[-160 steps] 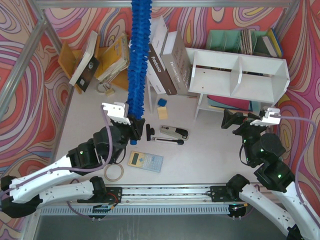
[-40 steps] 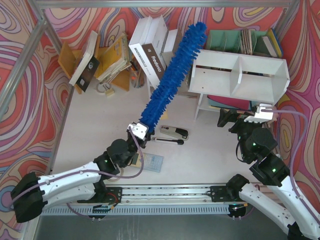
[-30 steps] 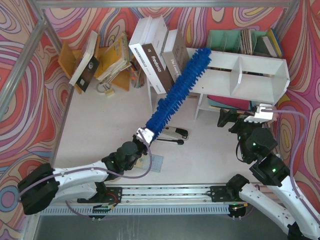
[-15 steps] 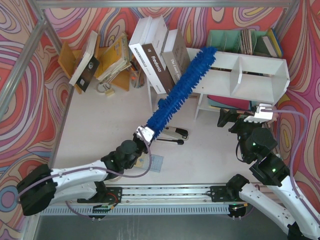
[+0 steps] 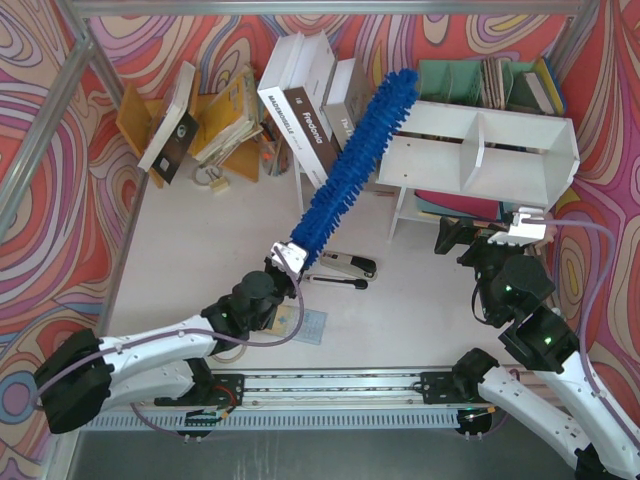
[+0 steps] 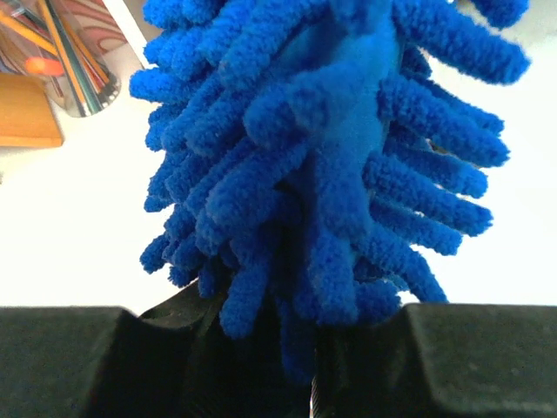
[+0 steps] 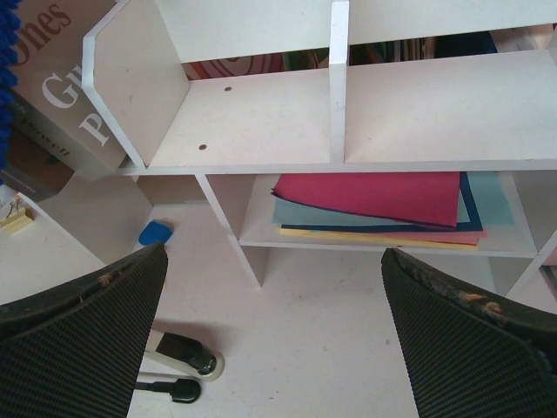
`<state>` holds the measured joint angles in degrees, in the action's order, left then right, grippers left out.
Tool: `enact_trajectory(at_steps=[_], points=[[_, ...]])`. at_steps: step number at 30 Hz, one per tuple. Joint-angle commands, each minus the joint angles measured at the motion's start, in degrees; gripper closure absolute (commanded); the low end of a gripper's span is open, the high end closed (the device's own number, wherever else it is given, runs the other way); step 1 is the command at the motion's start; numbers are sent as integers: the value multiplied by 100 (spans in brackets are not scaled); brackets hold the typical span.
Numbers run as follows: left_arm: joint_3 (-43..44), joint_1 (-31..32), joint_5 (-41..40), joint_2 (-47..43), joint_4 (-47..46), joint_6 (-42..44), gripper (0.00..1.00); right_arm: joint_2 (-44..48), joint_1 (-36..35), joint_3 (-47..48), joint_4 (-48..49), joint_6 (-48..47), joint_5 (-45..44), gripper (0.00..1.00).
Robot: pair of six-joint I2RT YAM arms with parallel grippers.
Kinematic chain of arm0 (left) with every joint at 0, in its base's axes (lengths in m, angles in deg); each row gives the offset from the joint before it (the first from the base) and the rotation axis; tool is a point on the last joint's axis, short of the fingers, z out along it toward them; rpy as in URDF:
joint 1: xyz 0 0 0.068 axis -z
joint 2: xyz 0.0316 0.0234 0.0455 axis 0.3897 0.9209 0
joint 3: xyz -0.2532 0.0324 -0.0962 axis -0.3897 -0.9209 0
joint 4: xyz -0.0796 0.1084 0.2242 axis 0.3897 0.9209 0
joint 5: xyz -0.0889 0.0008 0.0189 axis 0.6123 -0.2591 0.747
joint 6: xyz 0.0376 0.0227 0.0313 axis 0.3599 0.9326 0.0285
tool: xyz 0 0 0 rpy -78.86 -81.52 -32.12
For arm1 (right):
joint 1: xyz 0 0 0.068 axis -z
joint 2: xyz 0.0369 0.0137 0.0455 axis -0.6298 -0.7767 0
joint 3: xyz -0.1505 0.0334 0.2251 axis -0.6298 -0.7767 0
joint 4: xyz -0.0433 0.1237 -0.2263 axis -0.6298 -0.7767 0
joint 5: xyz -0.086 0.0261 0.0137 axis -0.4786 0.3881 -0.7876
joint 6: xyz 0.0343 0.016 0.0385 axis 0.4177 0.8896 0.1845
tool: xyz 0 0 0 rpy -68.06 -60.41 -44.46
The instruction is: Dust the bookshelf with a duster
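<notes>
**Duster angled up to the shelf's left end**

My left gripper [image 5: 287,257] is clamped on the base of the duster [image 5: 352,160]. On the left wrist camera the blue tufts [image 6: 331,148] fill the frame, rising out between the gripper's [image 6: 274,344] black pads. From above, the duster slants up and to the right from mid-tabletop. Its tip lies just past the leaning books [image 5: 318,108], at the upper left corner of the bookshelf [image 5: 520,150]. I cannot tell whether the fibres touch the board.

My right gripper [image 5: 465,240] hangs in front of the bookshelf with its fingers spread wide, holding nothing. Its camera looks between them [image 7: 274,348] into both upper compartments [image 7: 261,122]. Coloured sheets [image 7: 374,200] lie stacked on the lower level. A sliver of blue [image 7: 7,43] shows at that frame's left edge. A stapler [image 5: 342,265] lies on the tabletop just beside the left gripper.
</notes>
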<state>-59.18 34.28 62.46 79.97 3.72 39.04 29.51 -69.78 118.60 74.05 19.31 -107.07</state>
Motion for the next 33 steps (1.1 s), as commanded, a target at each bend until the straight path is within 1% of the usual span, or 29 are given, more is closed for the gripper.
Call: enact_trajectory(at_steps=[1,8,12,16,19,23,27,33], points=[[48,-120,-8,291,-286,-418,100,38,-2,-21,117,-6,-71,1],[17,-128,78,693,-544,-514,100,82,-2,-27,108,-13,-91,1],[94,-126,172,605,-415,-502,100,89,-7,-22,117,-24,-90,1],[216,-78,118,21,-153,-486,100,80,-8,-25,113,-26,-87,1],[225,129,-76,-433,-190,-272,100,69,-2,-27,119,-15,-84,1],[165,514,-412,-846,-409,255,100,63,-2,-35,131,1,-71,1],[-151,537,-570,-1435,-767,376,100,57,-2,-27,100,-6,-74,1],[-519,538,-1474,-2220,-1410,502,100,27,-2,-23,112,-15,-58,1]])
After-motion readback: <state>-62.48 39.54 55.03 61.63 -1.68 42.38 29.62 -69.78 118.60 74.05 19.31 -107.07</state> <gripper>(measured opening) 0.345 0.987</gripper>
